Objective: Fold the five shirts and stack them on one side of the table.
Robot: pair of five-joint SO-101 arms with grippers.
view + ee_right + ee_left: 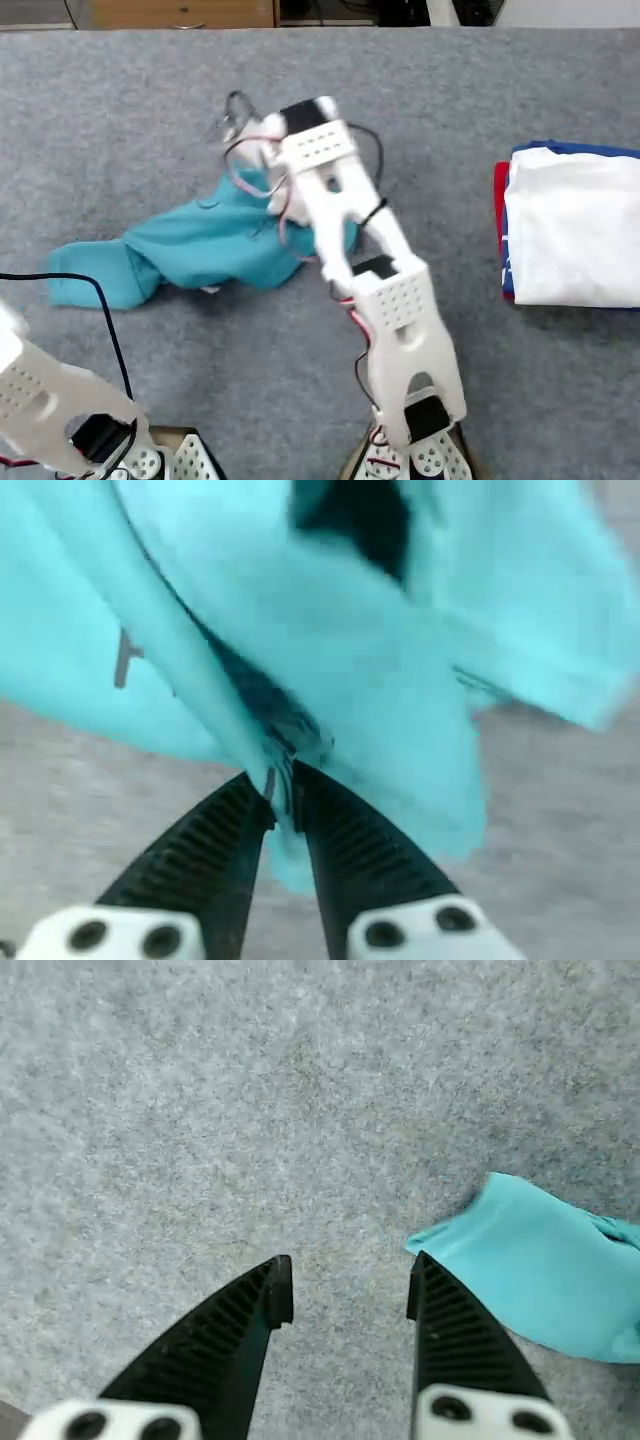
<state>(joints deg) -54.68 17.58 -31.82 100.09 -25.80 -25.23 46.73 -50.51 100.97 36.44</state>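
Observation:
A crumpled teal shirt (195, 250) lies left of the table's middle, one sleeve stretched toward the left edge. My right gripper (281, 785) is shut on a pinched fold of this teal shirt (330, 630), and the cloth hangs from the fingers. In the high view the right arm's wrist (315, 150) sits over the shirt's right end. My left gripper (348, 1290) stands open above bare carpet, with a corner of the teal shirt (540, 1265) just beside one finger. A stack of folded shirts (572, 228), white on top with blue and red under it, rests at the right edge.
Grey carpet-like cloth (130, 110) covers the table. The left arm's base (60, 415) stands at the front left corner, with a black cable (95, 290) looping near the shirt's sleeve. A wooden cabinet (180, 12) shows beyond the far edge.

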